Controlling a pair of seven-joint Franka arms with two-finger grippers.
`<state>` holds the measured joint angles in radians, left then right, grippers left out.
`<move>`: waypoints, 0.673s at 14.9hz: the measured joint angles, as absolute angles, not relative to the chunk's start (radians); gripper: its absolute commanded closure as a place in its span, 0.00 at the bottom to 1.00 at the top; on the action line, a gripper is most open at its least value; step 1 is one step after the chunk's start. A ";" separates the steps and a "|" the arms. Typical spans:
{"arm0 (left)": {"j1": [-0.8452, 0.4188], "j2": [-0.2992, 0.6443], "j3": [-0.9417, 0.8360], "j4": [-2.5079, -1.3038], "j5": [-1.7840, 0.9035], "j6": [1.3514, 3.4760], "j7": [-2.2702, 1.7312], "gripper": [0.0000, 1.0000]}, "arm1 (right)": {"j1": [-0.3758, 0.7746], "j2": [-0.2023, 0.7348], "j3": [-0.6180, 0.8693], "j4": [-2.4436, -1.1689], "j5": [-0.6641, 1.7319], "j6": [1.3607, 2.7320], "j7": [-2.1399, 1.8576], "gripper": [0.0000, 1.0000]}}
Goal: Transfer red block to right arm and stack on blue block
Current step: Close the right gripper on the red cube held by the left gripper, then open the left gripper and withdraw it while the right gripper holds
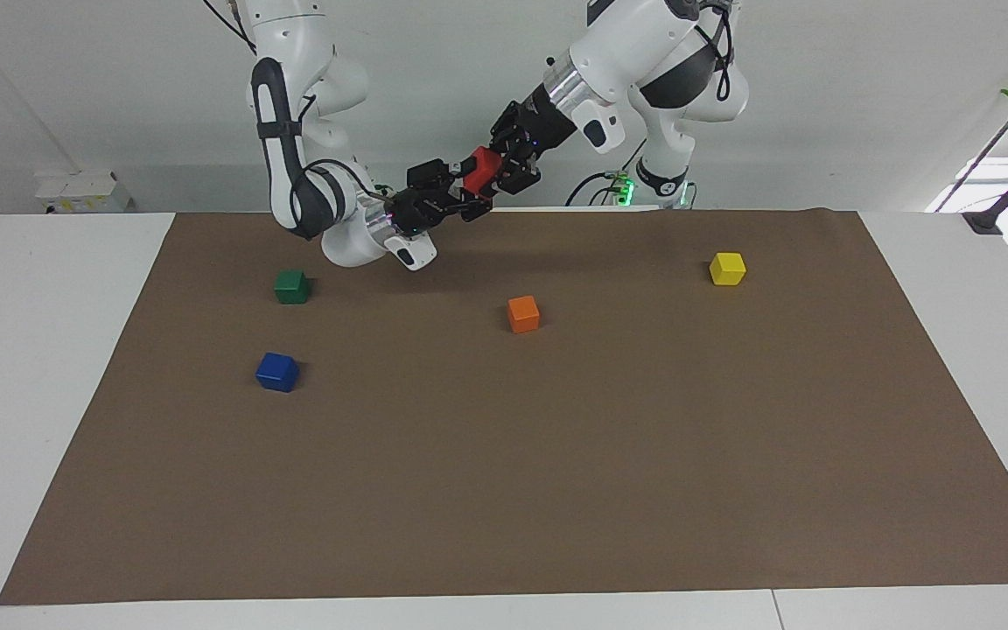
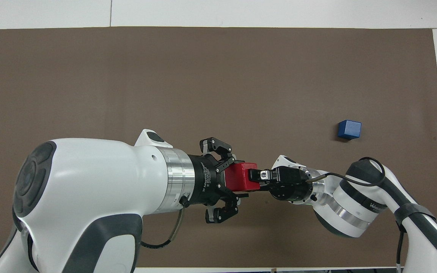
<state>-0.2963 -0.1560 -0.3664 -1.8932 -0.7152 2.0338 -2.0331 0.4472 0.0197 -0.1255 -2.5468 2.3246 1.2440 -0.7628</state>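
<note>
Red block (image 1: 480, 171) — between both arms' jaws

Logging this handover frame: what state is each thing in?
Small red cube: in the air, between both grippers.
Left gripper: fingers spread at the cube.
Right gripper: shut on the cube.
Small blue cube: on the brown mat, nothing stacked.

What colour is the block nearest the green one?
Blue; the facing view shows it best, beside the green block.
</note>
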 measured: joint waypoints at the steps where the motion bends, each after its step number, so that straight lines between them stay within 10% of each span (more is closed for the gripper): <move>1: -0.297 -0.162 -0.366 -1.894 -0.715 2.032 -2.030 0.00 | 0.447 0.020 -0.126 -2.535 2.325 1.252 -0.763 1.00; 10: -0.236 -0.230 -0.206 -1.928 -0.706 1.883 -1.815 0.00 | 0.438 0.021 -0.132 -2.504 2.326 1.305 -0.763 1.00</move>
